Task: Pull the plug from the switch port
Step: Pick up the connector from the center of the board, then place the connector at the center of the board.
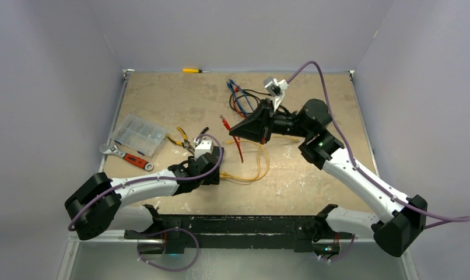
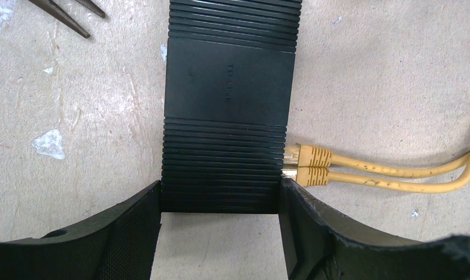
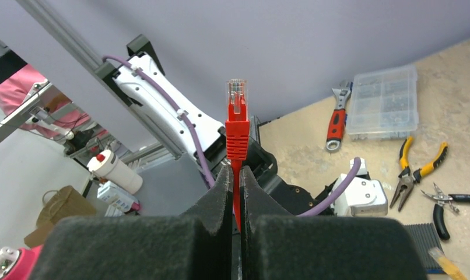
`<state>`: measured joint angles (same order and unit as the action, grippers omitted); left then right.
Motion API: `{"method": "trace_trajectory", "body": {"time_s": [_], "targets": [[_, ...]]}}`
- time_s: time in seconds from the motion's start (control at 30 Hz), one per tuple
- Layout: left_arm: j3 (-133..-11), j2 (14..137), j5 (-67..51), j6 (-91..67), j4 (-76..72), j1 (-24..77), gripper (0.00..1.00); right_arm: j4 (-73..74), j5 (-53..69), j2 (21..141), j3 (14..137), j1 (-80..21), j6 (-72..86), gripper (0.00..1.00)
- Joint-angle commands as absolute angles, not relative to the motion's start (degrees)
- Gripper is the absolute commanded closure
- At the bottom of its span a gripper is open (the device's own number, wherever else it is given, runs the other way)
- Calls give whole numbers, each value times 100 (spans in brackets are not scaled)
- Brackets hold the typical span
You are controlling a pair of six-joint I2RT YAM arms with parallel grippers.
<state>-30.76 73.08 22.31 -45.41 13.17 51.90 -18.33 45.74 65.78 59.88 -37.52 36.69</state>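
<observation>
The black switch point(image 2: 227, 111) lies flat on the table. My left gripper point(image 2: 221, 195) is shut on its near end, one finger on each long side. Two yellow plugs point(image 2: 307, 163) sit side by side in ports on its right face, just past my right finger, and their yellow cables point(image 2: 396, 175) run off right. My right gripper point(image 3: 234, 172) is shut on a red cable just below its red plug point(image 3: 237, 116). It holds the plug in the air, clear of the switch. In the top view the right gripper point(image 1: 239, 129) is up and right of the left gripper point(image 1: 212, 175).
A clear compartment box point(image 1: 139, 134), a red-handled wrench point(image 1: 127, 156) and yellow-handled pliers point(image 1: 183, 140) lie at the left. A yellow screwdriver point(image 1: 192, 70) lies at the far edge. Loose blue, black and red cables point(image 1: 241, 96) lie at the back. The yellow cable loops point(image 1: 250, 172) at mid-table.
</observation>
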Motion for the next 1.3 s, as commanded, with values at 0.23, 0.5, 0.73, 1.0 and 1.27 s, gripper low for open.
{"method": "trace_trajectory", "body": {"time_s": [0.23,0.5,0.73,1.0,1.27], "targets": [[-2908,7709,1942,-4572,1749,5238,100,-2508,4992,6138,6361,-3744,3814,100],[-2920,7734,1953,-4572,1749,5238,100,-2767,5194,6073,6346,-3739,3895,100],[-2925,7743,1953,-4572,1749,5238,100,-3033,5500,6020,6356,-3737,3910,100],[-2932,7744,1942,-4579,1733,5247,100,-3290,5668,5852,6355,-3738,4010,100],[-2926,7737,1951,-4587,1760,5256,100,-3571,5728,5778,6338,-3743,4183,100]]}}
